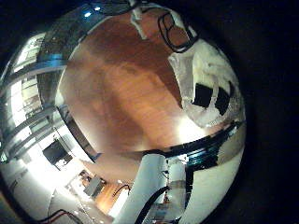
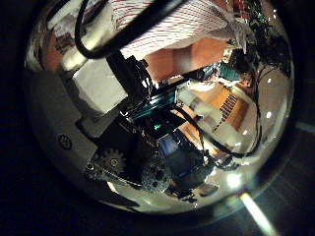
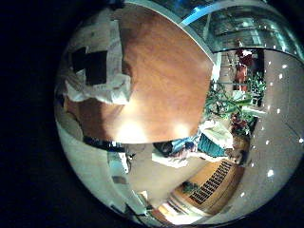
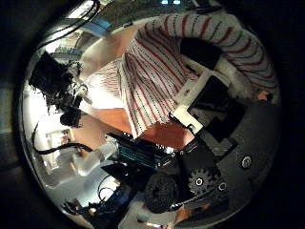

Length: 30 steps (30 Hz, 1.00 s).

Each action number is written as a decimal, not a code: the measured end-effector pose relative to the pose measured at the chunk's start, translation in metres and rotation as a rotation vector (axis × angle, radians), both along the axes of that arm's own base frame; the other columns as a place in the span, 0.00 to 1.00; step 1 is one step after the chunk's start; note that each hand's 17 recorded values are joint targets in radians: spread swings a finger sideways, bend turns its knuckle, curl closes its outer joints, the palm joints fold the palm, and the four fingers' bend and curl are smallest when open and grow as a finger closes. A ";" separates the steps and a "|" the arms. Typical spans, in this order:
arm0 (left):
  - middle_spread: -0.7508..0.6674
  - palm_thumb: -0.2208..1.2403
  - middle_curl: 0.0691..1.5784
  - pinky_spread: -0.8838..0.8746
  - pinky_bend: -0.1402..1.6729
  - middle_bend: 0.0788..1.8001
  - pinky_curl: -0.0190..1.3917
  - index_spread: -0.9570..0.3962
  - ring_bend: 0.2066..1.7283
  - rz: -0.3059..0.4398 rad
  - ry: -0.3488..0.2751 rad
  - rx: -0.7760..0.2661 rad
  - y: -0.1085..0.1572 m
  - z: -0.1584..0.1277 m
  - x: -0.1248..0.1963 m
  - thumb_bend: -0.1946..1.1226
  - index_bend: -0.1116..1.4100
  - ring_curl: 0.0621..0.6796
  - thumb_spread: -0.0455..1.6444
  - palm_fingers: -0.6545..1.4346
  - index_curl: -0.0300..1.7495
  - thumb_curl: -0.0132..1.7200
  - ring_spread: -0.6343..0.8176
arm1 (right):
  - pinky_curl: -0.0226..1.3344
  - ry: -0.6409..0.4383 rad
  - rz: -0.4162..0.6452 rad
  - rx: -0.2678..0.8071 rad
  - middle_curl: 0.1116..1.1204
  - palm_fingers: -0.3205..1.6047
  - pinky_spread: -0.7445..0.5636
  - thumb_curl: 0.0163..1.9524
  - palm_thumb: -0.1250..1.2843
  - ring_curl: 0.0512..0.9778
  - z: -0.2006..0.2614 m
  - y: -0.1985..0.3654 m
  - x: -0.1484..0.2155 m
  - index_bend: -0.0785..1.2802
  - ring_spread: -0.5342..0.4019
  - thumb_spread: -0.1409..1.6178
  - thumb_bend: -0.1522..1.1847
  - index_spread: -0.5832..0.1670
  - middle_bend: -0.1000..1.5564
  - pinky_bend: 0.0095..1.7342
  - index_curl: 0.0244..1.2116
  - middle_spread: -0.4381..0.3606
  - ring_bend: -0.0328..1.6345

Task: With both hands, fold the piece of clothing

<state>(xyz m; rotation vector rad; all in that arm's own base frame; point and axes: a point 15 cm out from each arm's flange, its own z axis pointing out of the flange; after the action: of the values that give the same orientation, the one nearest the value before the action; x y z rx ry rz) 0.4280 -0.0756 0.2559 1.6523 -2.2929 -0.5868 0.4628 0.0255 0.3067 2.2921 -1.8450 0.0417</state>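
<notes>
A striped garment [image 4: 162,72] is seen close to the right hand [image 4: 214,105] in the right thumb side palm view, where it fills much of the picture. There the cloth is spread in folds and is laid over one of that hand's fingers [image 4: 217,50], with its lower edge hanging above the table [image 4: 114,119]. Whether the cloth is pinched by the right hand or only draped on it cannot be told, since the fingertips are hidden by the cloth

In the left thumb side palm view the garment [image 2: 187,22] is seen again, stretched past the left hand [image 2: 108,88] and close to that palm. A strip of table [image 2: 187,57] is shown just beyond the cloth's edge. The place where cloth and left fingers meet is not shown, so it cannot be told whether the left hand is clamped on the garment or relaxed

The 2 little finger side views are turned toward the table. In the left one, a wide bare stretch of wooden table [image 1: 121,84] is shown, with the left hand's fingers [image 1: 207,89] bent inward above it and a robot arm [image 1: 154,187] beyond the table's edge. In the right one, the table [image 3: 161,76] is likewise bare, and the right hand's fingers [image 3: 95,66] are seen above it. No cloth is shown in either of these 2 views
</notes>
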 end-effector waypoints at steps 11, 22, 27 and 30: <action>0.06 0.61 0.63 0.09 0.54 0.42 0.56 0.21 0.64 0.080 0.038 0.008 0.025 -0.042 0.030 0.13 0.19 0.73 0.70 0.80 0.82 0.28 0.09 | 0.68 0.087 0.017 -0.029 0.85 0.67 0.40 0.30 0.73 0.78 -0.079 0.027 0.075 0.72 0.32 0.75 0.10 0.30 0.75 0.73 0.79 0.28 0.84; 0.08 0.55 0.62 0.11 0.47 0.39 0.58 0.23 0.57 0.137 0.042 -0.008 0.039 -0.064 0.051 0.13 0.21 0.72 0.68 0.63 0.78 0.26 0.09 | 0.59 0.025 -0.052 -0.009 0.61 0.19 0.38 0.23 0.57 0.63 -0.079 0.000 0.095 0.27 0.32 0.79 0.08 0.19 0.45 0.63 0.58 0.26 0.73; 0.24 0.53 0.56 0.14 0.51 0.12 0.62 0.30 0.58 0.165 0.008 -0.013 0.046 -0.060 0.060 0.13 0.15 0.74 0.69 0.40 0.71 0.25 0.16 | 0.51 -0.028 -0.109 0.001 0.49 0.16 0.62 0.21 0.50 0.49 -0.048 -0.035 0.096 0.24 0.45 0.79 0.09 0.18 0.34 0.54 0.48 0.33 0.60; 0.40 0.52 0.49 0.18 0.52 0.04 0.63 0.39 0.58 0.172 -0.029 -0.026 0.049 -0.041 0.062 0.13 0.14 0.73 0.69 0.34 0.65 0.25 0.23 | 0.47 -0.073 -0.145 0.005 0.45 0.19 0.71 0.20 0.48 0.45 -0.022 -0.057 0.095 0.22 0.49 0.80 0.10 0.19 0.33 0.50 0.44 0.35 0.57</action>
<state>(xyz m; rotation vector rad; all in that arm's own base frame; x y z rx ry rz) 0.4903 -0.0266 0.2146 1.8331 -2.1393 -0.4962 0.5575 -0.0315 0.2847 2.1809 -2.0446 0.1011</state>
